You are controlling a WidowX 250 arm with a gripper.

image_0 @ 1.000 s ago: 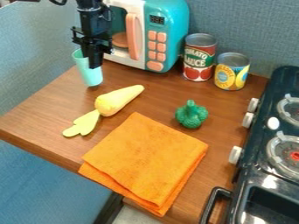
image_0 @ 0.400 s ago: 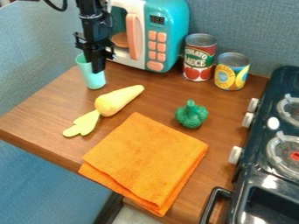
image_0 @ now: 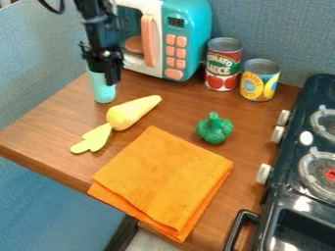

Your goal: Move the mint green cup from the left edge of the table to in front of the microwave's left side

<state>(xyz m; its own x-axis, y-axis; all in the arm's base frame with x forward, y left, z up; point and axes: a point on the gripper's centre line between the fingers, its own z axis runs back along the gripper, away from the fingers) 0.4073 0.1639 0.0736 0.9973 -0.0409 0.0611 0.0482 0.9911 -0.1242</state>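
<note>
The gripper point(image_0: 112, 81) is pointing down at the cup point(image_0: 103, 91) left of the microwave point(image_0: 188, 29), its grip impossible to tell; labelled cans point(image_0: 222, 68) are standing right.

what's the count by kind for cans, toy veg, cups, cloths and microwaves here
cans: 2 (taller can, shorter can)
toy veg: 2 (yellow root, green broccoli)
cups: 1 (turquoise cup)
cloths: 1 (orange cloth)
microwaves: 1 (toy microwave)
total: 7

Pincer point(image_0: 107, 78) at turquoise cup point(image_0: 103, 91)
</note>
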